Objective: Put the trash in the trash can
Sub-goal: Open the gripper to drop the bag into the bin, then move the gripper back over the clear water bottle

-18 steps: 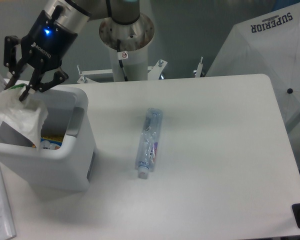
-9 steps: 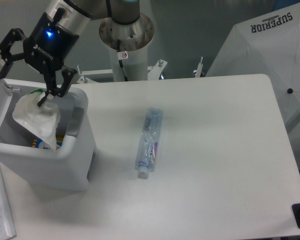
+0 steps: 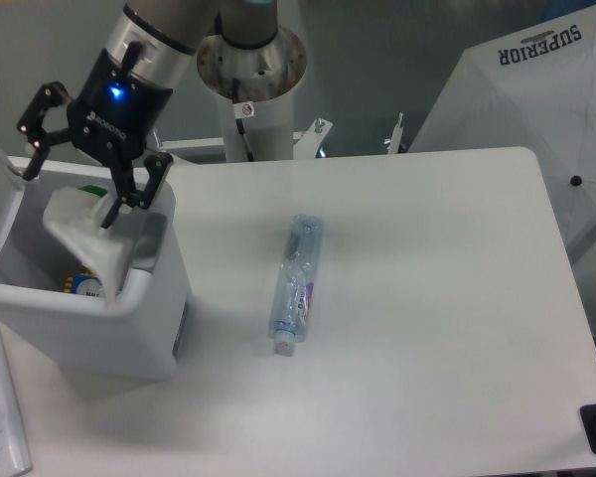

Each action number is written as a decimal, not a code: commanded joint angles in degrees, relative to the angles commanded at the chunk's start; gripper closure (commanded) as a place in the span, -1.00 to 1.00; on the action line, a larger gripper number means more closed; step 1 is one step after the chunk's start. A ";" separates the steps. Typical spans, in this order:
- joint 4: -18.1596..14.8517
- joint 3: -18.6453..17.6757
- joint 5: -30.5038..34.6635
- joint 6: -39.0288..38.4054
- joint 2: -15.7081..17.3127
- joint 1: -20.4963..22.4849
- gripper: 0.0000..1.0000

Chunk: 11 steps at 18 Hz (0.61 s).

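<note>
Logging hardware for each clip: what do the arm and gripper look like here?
The arm is silver-grey metal. The gripper has a black body with small white lettering and a glowing blue light, and thin black linkage jaws. The arm's pale base column carries a small round sticker.

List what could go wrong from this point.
1. The white wrapper is still dropping into the trash can close to one finger of the open gripper; it may snag and lift out as the arm moves off.
2. The gripper hangs just above the can's rim, so a sideways move could knock the can.
3. The crushed bottle lies flat on the table, lengthwise; a grasp on its rounded, slick body may slip or roll it.
</note>
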 joint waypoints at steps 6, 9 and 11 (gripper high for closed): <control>0.09 1.57 0.18 -0.09 -0.09 0.52 -1.00; 0.35 3.25 0.09 0.09 -0.35 4.82 -1.00; 0.44 4.91 0.09 0.70 -2.28 7.19 -1.00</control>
